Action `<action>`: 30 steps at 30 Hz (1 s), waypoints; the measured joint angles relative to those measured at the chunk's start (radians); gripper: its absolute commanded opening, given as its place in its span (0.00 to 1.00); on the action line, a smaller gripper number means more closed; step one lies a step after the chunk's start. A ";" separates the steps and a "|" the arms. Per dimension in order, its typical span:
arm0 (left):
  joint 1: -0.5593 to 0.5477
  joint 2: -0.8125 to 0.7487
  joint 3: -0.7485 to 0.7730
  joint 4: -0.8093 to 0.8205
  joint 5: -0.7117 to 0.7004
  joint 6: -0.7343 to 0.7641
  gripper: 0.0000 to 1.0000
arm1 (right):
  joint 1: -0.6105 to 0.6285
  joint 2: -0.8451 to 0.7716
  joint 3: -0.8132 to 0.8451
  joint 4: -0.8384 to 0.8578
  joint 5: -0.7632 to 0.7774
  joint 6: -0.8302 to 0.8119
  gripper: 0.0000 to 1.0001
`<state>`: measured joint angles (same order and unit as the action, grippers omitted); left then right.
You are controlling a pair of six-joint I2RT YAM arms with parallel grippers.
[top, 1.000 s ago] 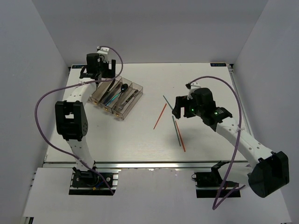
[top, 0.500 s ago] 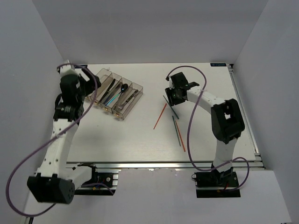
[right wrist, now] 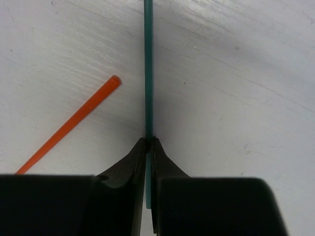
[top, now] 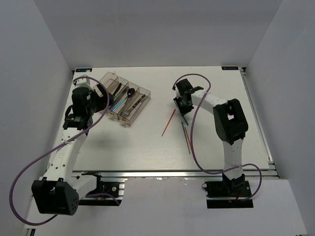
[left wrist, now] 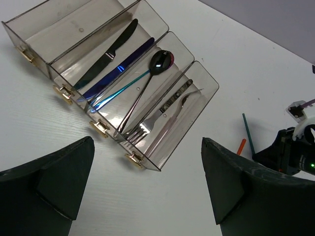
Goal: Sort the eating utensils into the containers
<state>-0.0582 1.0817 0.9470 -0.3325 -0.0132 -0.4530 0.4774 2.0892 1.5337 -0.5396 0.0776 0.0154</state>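
My right gripper is shut on a green chopstick that lies on the table right of centre. An orange chopstick lies just left of it, apart from it. From above, the right gripper is down at the table with the orange chopstick beside it. Another green chopstick lies nearer. The smoky-brown tray holds a dark knife, a blue knife, a dark spoon and a silver fork. My left gripper hangs open and empty above the tray's near end.
The tray stands slanted at the back left, and its leftmost compartment holds nothing. White walls close the table in on the left, back and right. Purple cables loop from both arms.
The right gripper has come down at the green chopstick and shut on it. The left arm has swung to the tray's left side, still open.
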 measured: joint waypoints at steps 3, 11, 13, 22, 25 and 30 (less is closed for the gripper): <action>0.000 -0.001 0.000 0.015 0.035 -0.004 0.98 | 0.000 0.000 0.000 0.000 0.013 0.002 0.00; -0.071 0.065 -0.055 0.301 0.288 -0.182 0.97 | -0.034 -0.080 -0.069 0.058 -0.056 0.095 0.00; -0.144 0.125 -0.051 0.380 0.328 -0.219 0.97 | -0.031 -0.196 -0.162 0.107 -0.150 0.151 0.00; -0.326 0.333 -0.034 0.545 0.381 -0.309 0.96 | 0.005 -0.570 -0.340 0.483 -0.582 0.420 0.00; -0.332 0.355 -0.033 0.587 0.389 -0.333 0.96 | 0.018 -0.577 -0.374 0.541 -0.674 0.483 0.00; -0.332 0.357 -0.032 0.660 0.414 -0.372 0.93 | 0.042 -0.576 -0.378 0.568 -0.734 0.535 0.00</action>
<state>-0.3901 1.4387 0.9154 0.3279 0.4007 -0.8246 0.5198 1.5135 1.1553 0.0284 -0.6567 0.5507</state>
